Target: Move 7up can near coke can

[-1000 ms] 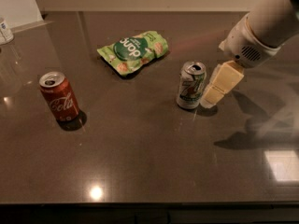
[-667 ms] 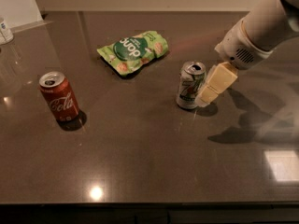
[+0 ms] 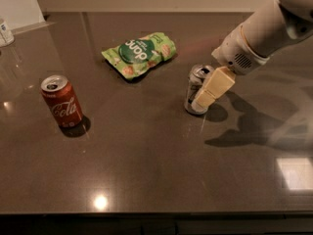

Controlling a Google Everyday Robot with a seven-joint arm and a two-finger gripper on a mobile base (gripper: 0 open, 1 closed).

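Jaws, cream and blocky, hang at the cylindrical silver 7up can [image 3: 192, 89].

I see dark table [image 3: 156, 160] carrying: coke can [image 3: 62, 102] left, green pouch [image 3: 138, 53] back-centre, 7up can [image 3: 194, 84] right of centre, both cans upright; gripper [image 3: 202, 98] at 7up can.
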